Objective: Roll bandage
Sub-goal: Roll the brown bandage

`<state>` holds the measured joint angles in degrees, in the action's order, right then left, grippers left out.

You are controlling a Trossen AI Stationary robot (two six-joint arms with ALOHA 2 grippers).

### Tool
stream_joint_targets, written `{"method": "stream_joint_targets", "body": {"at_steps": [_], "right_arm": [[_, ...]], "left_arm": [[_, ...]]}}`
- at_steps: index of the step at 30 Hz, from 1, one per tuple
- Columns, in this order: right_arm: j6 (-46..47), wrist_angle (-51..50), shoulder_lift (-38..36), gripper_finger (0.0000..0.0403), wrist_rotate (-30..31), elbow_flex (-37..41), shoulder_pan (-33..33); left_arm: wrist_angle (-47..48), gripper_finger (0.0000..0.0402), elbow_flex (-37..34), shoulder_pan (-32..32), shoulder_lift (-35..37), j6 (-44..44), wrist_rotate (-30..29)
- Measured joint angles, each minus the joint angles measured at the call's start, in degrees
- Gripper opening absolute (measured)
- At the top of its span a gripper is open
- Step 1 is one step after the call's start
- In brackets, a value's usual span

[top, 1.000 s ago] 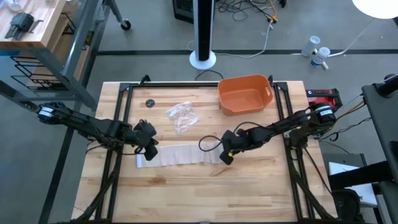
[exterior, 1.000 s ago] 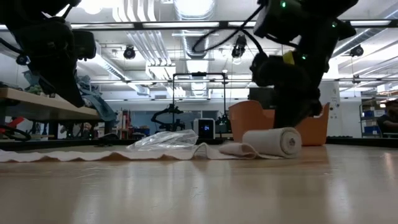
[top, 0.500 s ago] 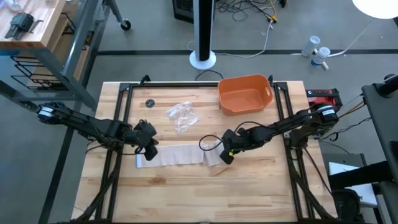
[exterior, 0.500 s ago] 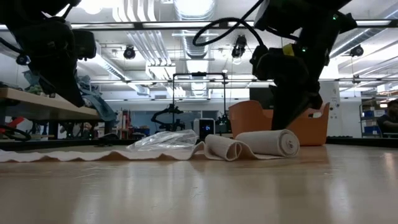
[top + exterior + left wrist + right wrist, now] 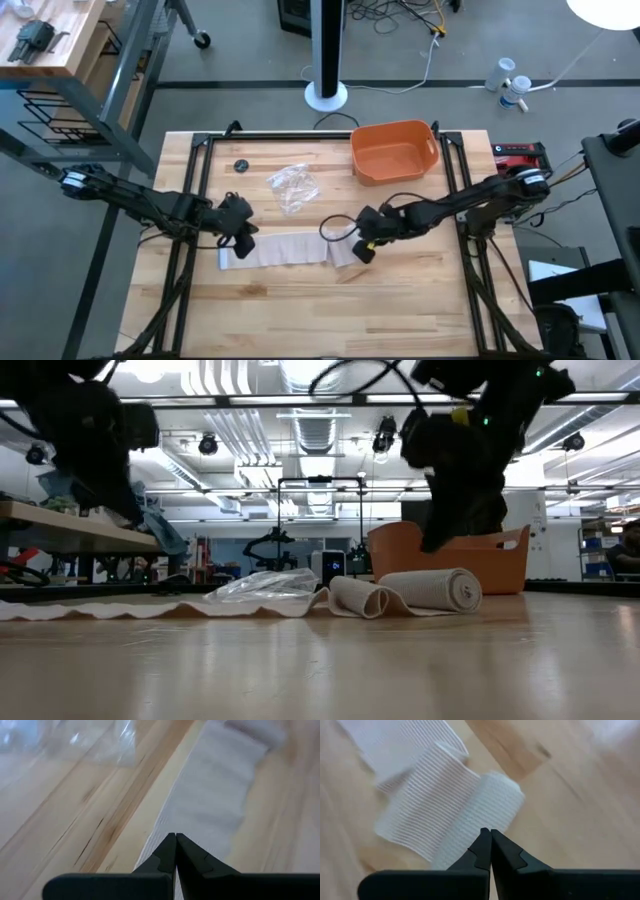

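Note:
The off-white bandage [image 5: 285, 249] lies flat along the table, with its rolled end [image 5: 345, 252] toward the right. In the low view the roll [image 5: 435, 588] rests on its side, and a small upright loop of strip [image 5: 355, 597] stands beside it. My right gripper [image 5: 365, 251] is shut and hangs just above the roll, clear of it [image 5: 432, 545]; its wrist view looks down on the roll [image 5: 487, 805]. My left gripper [image 5: 239, 237] is shut and hovers above the strip's left end [image 5: 210, 795].
A crumpled clear plastic wrapper [image 5: 293, 187] lies behind the strip. An orange tub [image 5: 393, 150] stands at the far right of the table. A small black disc [image 5: 241, 166] lies at the far left. Bare wood lies along the near side of the table.
My right gripper has pushed the roll a little toward the table's left, and the strip beside it has buckled up into a small loop. My right gripper has then risen clear of the roll, which stays where it was.

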<state>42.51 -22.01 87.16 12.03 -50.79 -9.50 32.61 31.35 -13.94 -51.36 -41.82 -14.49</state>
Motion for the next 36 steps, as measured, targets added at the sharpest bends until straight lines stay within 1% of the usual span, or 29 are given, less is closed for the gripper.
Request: {"method": "stream_joint_targets", "body": {"at_steps": [2, 5, 9, 12, 14, 16, 18, 22, 26, 28, 31, 36], "right_arm": [[-0.62, 0.24, -3.21, 0.0, 0.05, 1.04, -0.13], [-0.96, 0.74, -8.56, 0.0, 0.56, 3.65, -0.13], [4.71, 2.88, -14.96, 0.0, 2.64, 9.37, -0.39], [7.49, 3.06, -18.29, 0.0012, 1.09, 13.26, -0.39], [8.42, 3.94, -19.29, 0.0031, -2.13, 15.25, -0.52], [8.32, 5.77, -19.45, 0.0058, -5.66, 16.29, -0.93], [7.86, 8.53, -19.06, 0.0089, -7.73, 17.09, -1.49], [7.89, 13.34, -17.31, 0.0157, -7.98, 17.41, -1.9], [11.23, 16.52, -13.38, 0.0213, -7.75, 17.36, -1.89], [13.42, 17.28, -10.58, 0.0234, -7.74, 17.38, -1.86], [15.29, 17.27, -6.54, 0.0257, -7.76, 16.28, -1.86], [15.4, 17.16, -1.53, 0.0281, -8.02, 12.25, -1.77]], "left_arm": [[-4.83, 0.0, 0.0, -0.01, 0.01, 3.5, 0.01], [-14.8, 0.0, 0.0, 0.01, -0.14, 10.59, -0.13], [-28.21, 0.0, 0.0, 0.02, -1.98, 19.58, -2.81], [-35.83, 0.0, 0.0, 0.19, -4.73, 24.79, -4.89], [-40.38, 0.0005, 0.03, 0.49, -7.04, 26.97, -6.99], [-41.85, 0.0014, 0.49, 1.27, -9.48, 28.53, -8.11], [-42.22, 0.0029, 1.36, 2.44, -12.11, 29.8, -8.19], [-42.33, 0.0063, 4.09, 4.63, -17.23, 31.52, -8.66], [-42.11, 0.0095, 7.53, 5.76, -22.46, 32.33, -8.62], [-41.19, 0.0107, 9.08, 5.82, -24.91, 32.49, -8.6], [-40.48, 0.012, 11.39, 5.87, -28.41, 35.17, -8.57], [-37.6, 0.0127, 15.48, 5.87, -32.73, 36.9, -8.52]]}}
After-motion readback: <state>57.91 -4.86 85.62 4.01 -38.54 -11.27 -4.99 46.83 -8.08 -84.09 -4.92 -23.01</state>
